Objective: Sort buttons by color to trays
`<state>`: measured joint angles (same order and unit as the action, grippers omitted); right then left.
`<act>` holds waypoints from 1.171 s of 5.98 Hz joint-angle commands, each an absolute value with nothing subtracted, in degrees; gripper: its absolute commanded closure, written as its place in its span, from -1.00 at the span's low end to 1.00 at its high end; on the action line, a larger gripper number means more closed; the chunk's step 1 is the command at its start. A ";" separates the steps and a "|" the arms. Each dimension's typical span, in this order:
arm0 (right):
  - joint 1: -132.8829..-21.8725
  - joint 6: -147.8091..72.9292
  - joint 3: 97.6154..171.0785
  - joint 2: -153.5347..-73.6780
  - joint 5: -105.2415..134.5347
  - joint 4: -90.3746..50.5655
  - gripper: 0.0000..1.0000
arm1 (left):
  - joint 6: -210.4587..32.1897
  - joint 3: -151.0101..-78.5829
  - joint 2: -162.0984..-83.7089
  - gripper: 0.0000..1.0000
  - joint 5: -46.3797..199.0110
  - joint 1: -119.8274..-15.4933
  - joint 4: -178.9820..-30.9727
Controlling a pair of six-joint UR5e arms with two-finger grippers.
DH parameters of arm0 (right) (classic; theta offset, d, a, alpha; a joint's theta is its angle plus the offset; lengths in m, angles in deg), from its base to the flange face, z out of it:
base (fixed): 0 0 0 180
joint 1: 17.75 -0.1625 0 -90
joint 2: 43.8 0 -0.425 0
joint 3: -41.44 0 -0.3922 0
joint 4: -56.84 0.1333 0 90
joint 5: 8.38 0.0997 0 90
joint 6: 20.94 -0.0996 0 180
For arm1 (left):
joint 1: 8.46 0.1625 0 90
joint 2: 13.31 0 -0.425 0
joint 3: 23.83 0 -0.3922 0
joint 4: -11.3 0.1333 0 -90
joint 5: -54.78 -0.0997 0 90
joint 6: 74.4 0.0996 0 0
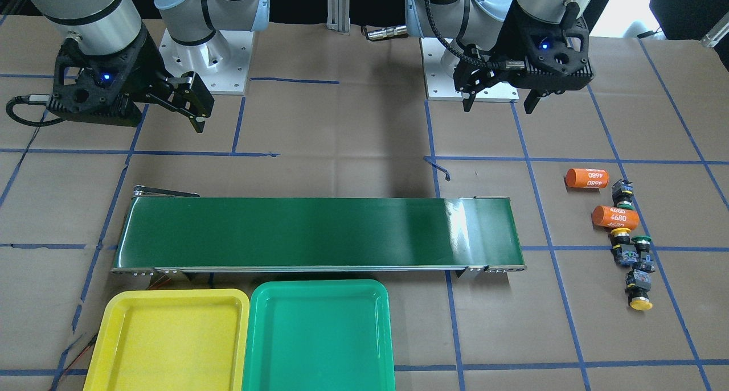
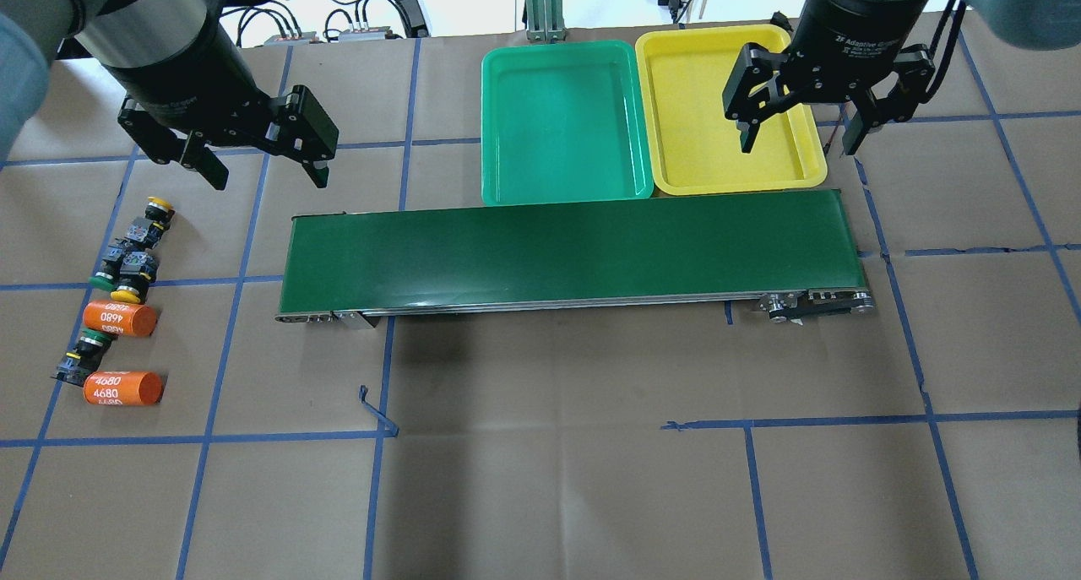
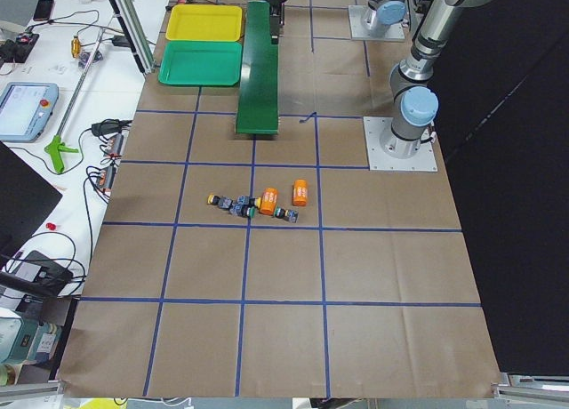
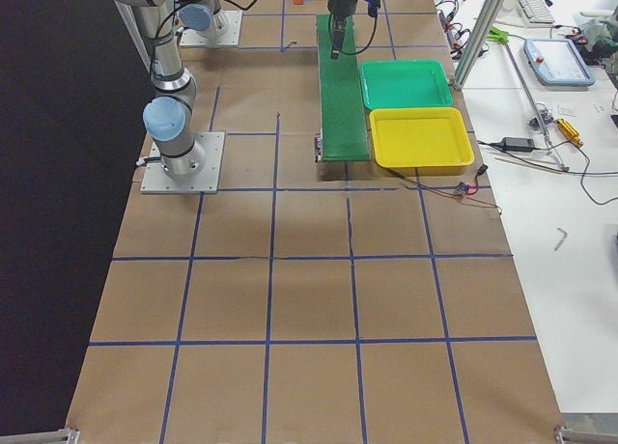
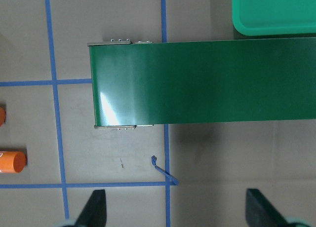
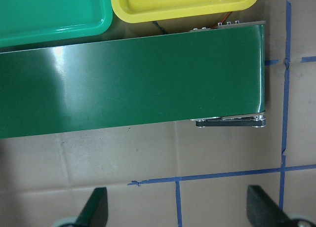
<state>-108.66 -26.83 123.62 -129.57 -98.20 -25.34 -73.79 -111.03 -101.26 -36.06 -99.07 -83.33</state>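
Note:
Several buttons lie in a row on the table at the left of the overhead view: a yellow-capped one [image 2: 158,206], a green-capped [image 2: 102,282] and a yellow-capped one [image 2: 127,292] close together, and a green-capped one [image 2: 95,338]. The green tray [image 2: 557,116] and the yellow tray [image 2: 701,116] stand side by side beyond the belt, both empty. My left gripper [image 2: 266,175] is open and empty, in the air above the table to the right of the buttons. My right gripper [image 2: 796,145] is open and empty high above the belt's near edge, toward its right end.
A long dark-green conveyor belt [image 2: 566,246] lies across the middle, just in front of the trays. Two orange cylinders marked 4680 [image 2: 120,318] [image 2: 123,387] lie among the buttons. Blue tape lines grid the brown paper table top. Cables and tools lie beyond the far edge.

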 commanded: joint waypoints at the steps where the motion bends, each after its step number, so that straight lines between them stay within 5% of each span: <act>1: -108.71 -26.83 123.62 -129.58 -98.20 -25.34 -1.00 | -73.79 -111.10 -101.03 -0.98 -36.10 -99.08 -83.44; 7: -108.71 -26.92 123.53 -129.58 -98.02 -25.34 -1.00 | -73.18 -111.19 -100.67 -0.98 -36.01 -95.42 -83.79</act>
